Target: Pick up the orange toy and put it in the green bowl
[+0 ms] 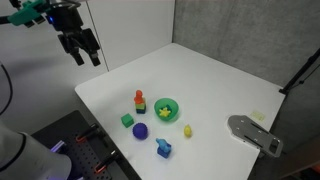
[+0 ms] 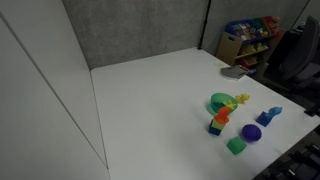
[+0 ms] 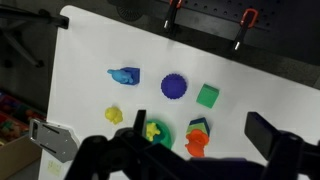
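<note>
"Looking for the small orange-red chunky toy piece (image 1: 139,100), where does it stand?"

"It stands upright on a small stack of coloured blocks, just beside the round shallow bowl of bright green plastic (image 1: 166,108). In the wrist view the toy (image 3: 197,141) and the bowl (image 3: 157,132) seem almost touching, but I cannot tell if they really touch."

"Why is this good for the task?"

"I judge the way is short: lift, move a little sideways, let go. But something yellow lies inside the bowl, so there is less free room."

"And what is around?"

"A bright green cube (image 1: 127,121), a purple ball (image 1: 141,131), a blue toy (image 1: 163,148) and a small yellow toy (image 1: 187,130) lie near, each apart from the others. The cube is closest to the orange toy, so a wide approach could push it."

"What about the jaws?"

"They are spread wide and hold nothing. Their dark fingers (image 3: 275,140) frame the toys from above, and they hang high, well apart from the toys. I think the grasp is not yet begun. The arm must first come down over the toy."
</note>
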Action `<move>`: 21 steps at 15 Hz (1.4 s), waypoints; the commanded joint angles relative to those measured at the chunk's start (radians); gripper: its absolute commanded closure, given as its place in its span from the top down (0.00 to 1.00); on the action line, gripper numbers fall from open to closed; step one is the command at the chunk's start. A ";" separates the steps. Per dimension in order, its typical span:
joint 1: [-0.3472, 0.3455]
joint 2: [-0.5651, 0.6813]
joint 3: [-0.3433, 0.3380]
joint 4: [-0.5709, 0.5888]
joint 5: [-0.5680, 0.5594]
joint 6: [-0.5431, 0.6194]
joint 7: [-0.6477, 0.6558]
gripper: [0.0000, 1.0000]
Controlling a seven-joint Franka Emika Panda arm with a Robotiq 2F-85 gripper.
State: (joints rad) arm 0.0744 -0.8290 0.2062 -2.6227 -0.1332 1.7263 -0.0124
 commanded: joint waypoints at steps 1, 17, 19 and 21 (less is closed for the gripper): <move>0.027 0.005 -0.021 0.002 -0.015 -0.004 0.016 1.00; 0.035 0.121 -0.042 0.150 0.001 0.012 0.001 1.00; 0.031 0.174 -0.050 0.198 0.008 0.025 0.002 1.00; 0.029 0.237 -0.060 0.247 0.016 0.039 0.000 1.00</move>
State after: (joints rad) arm 0.0976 -0.7034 0.1726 -2.4708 -0.1314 1.7572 -0.0125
